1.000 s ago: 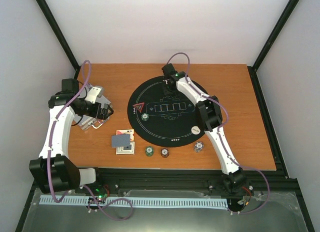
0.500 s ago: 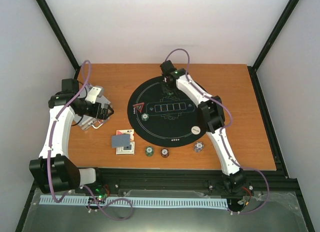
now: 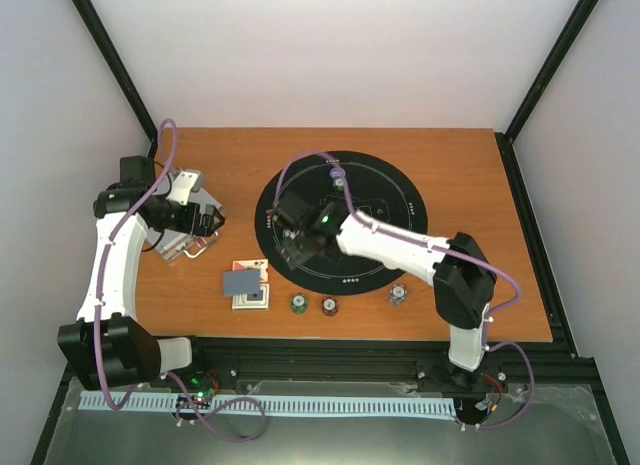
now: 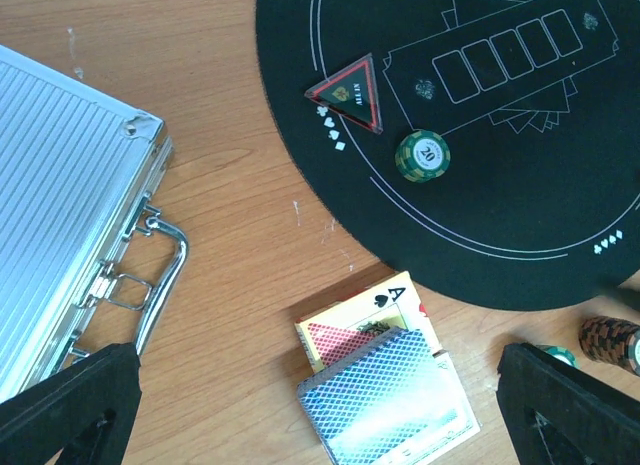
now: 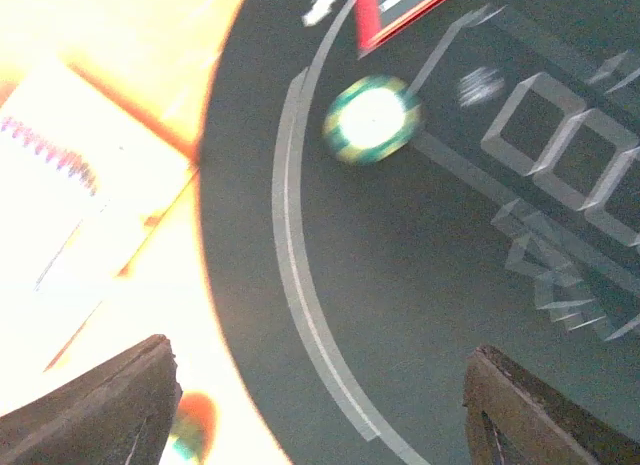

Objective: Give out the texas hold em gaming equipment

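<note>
Our right claw [image 5: 320, 410] just swung back across the mat [image 5: 400, 335], spread wide and empty over the green chip [image 5: 370, 118], and we're guessing the green chips in front of the mat are next; left claw [image 4: 320, 410] is wide open too.

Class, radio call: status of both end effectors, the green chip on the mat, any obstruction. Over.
Left end effector open, empty. Right end effector open, above mat. Green chip on mat, untouched. Nothing blocking it.

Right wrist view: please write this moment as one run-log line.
right gripper: open, empty | under it: black mat, green poker chip ahead | left gripper: open, beside silver case
</note>
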You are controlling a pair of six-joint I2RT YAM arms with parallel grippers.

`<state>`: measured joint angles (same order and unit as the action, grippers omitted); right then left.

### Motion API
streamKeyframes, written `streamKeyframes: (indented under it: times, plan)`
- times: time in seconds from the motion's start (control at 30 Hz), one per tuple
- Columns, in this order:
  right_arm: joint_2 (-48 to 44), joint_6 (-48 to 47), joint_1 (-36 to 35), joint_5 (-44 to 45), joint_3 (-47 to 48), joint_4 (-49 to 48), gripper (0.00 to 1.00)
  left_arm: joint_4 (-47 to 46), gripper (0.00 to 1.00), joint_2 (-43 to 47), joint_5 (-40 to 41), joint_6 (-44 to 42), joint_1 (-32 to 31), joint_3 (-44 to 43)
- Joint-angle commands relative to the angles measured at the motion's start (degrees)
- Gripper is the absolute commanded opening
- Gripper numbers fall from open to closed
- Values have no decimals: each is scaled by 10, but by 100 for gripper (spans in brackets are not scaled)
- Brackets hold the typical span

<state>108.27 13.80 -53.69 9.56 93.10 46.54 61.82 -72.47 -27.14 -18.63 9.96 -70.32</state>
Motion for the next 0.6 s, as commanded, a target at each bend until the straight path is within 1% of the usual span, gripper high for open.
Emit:
streamKeyframes:
  times: [0.0,0.2,0.43,0.57]
  plan:
    - [-20,63,-72,-2,-60,-18,79,-6,100,17,14,20,9,-3]
    - [-2,87,-125,-18,-89,-20,81,-3,100,41,19,10,9,12]
    - [20,97,-142,-42,-123,-43,80,3,100,45,15,4,9,10]
    - [31,94,-142,-53,-130,-51,76,5,100,42,4,7,9,3]
